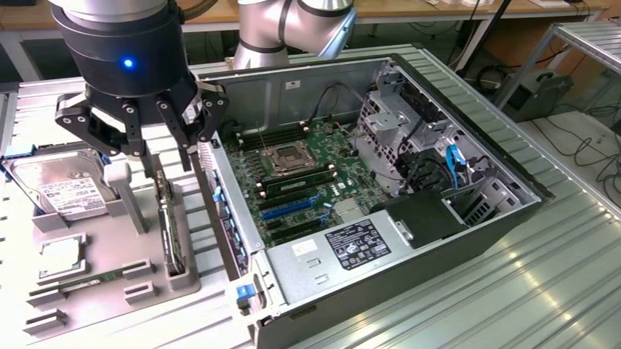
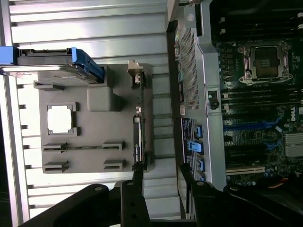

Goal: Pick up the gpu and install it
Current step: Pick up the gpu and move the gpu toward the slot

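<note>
The gpu (image 1: pixel 171 229) is a thin black card standing on edge in a slot of the grey holder tray (image 1: pixel 102 302), on the exterior view's left beside the open computer case (image 1: pixel 408 240). My gripper (image 1: pixel 162 156) hangs open just above the card's upper end, with nothing between its fingers. In the wrist view the gpu (image 2: pixel 138 123) shows edge-on as a dark strip with its pale bracket end farthest from me. There the gripper (image 2: pixel 162 184) stands open, and one finger (image 2: pixel 135 201) lines up with the card's near end.
The tray also carries a silver hard drive (image 1: pixel 60 187), a processor chip (image 1: pixel 60 254) and a green memory stick (image 1: pixel 92 280). The case lies open, showing the motherboard (image 1: pixel 296 174) with blue and black expansion slots (image 1: pixel 291 207). The case's rear wall (image 1: pixel 218 211) rises right beside the card.
</note>
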Motion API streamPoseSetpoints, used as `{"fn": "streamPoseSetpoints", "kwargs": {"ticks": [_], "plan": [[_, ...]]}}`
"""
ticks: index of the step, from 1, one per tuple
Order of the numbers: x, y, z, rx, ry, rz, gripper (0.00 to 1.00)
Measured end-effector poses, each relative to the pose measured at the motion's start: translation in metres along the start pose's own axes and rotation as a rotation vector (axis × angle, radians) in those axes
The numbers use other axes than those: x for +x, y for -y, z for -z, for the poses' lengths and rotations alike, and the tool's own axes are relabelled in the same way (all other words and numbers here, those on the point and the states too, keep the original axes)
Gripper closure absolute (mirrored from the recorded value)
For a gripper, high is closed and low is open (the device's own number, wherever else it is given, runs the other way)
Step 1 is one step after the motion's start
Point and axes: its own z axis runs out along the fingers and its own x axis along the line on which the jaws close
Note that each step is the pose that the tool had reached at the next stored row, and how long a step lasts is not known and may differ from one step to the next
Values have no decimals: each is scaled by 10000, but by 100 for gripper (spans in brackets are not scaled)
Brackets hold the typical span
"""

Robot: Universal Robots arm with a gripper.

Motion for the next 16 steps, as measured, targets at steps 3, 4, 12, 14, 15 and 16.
{"fn": "streamPoseSetpoints", "kwargs": {"ticks": [3,4,12,14,15,16], "plan": [[1,0,-8,-1,0,0,58],[1,1,-10,0,0,0,58],[2,2,-29,6,1,0,58],[2,2,-35,8,1,0,58],[2,2,-37,10,2,0,58],[2,2,-38,14,2,1,58]]}}
